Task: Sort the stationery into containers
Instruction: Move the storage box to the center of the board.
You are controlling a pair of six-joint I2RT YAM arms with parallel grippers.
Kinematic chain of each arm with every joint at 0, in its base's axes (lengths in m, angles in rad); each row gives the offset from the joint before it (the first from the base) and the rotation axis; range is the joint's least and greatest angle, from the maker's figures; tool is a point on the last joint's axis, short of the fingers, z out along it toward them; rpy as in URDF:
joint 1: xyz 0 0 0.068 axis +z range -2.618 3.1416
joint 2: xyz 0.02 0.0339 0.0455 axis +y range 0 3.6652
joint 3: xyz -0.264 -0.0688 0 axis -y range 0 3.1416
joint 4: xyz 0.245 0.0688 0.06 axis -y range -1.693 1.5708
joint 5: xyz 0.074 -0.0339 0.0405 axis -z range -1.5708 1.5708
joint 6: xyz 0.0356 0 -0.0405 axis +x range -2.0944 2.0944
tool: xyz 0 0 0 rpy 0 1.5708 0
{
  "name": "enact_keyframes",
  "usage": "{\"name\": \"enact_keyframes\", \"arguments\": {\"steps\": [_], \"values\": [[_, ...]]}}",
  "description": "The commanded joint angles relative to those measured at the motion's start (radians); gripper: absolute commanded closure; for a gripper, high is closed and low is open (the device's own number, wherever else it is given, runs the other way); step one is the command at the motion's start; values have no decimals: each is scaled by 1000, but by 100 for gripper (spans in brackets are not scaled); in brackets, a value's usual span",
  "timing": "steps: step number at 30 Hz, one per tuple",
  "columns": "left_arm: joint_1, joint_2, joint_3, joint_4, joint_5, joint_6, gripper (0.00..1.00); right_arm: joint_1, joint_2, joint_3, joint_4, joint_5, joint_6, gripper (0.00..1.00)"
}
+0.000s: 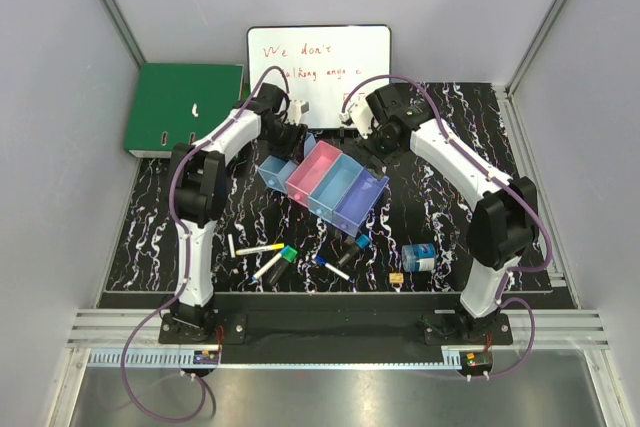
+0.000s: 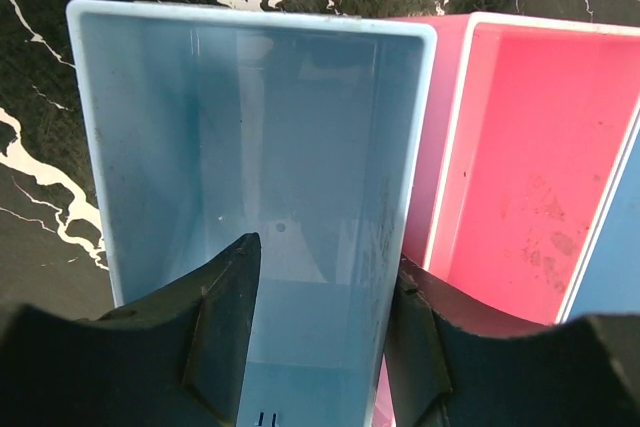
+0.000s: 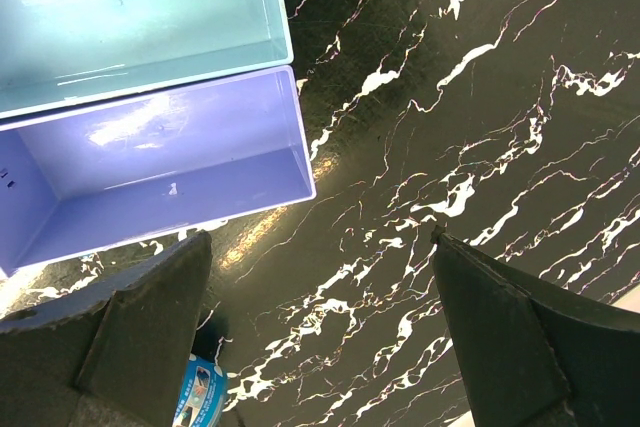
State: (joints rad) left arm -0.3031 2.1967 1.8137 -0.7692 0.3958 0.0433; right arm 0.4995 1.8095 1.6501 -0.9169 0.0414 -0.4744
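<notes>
The four joined containers lie slanted mid-mat: light blue (image 1: 274, 173), pink (image 1: 314, 168), light blue (image 1: 338, 185) and purple (image 1: 361, 203), all empty. My left gripper (image 1: 295, 138) is open at the far end of the row. In the left wrist view it (image 2: 325, 253) straddles the wall between the light blue bin (image 2: 250, 127) and the pink bin (image 2: 530, 177). My right gripper (image 3: 320, 234) is open and empty over bare mat beside the purple bin (image 3: 150, 167). Stationery lies near the front: a yellow pen (image 1: 260, 248), a green-capped marker (image 1: 288, 255), a blue pen (image 1: 330, 265), a blue-white cylinder (image 1: 419, 257) and a tiny yellow piece (image 1: 396, 277).
A whiteboard (image 1: 320, 62) leans on the back wall behind both grippers. A green binder (image 1: 185, 107) lies at the back left. A white marker (image 1: 232, 245) and a black marker (image 1: 352, 247) also lie among the stationery. The cylinder shows at the bottom left of the right wrist view (image 3: 200, 397).
</notes>
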Motion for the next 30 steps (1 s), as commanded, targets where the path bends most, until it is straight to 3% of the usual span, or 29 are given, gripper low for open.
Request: {"name": "enact_keyframes", "arguments": {"steps": [1, 20, 30], "values": [[-7, -46, 53, 13, 37, -23, 48, 11, -55, 1, 18, 8, 0, 0], [-4, -141, 121, 13, 69, -20, 48, 16, -62, -1, 18, 20, -4, 0], [-7, -88, 78, 16, 55, 9, 48, 20, -62, 5, 24, 23, -7, 0]]}}
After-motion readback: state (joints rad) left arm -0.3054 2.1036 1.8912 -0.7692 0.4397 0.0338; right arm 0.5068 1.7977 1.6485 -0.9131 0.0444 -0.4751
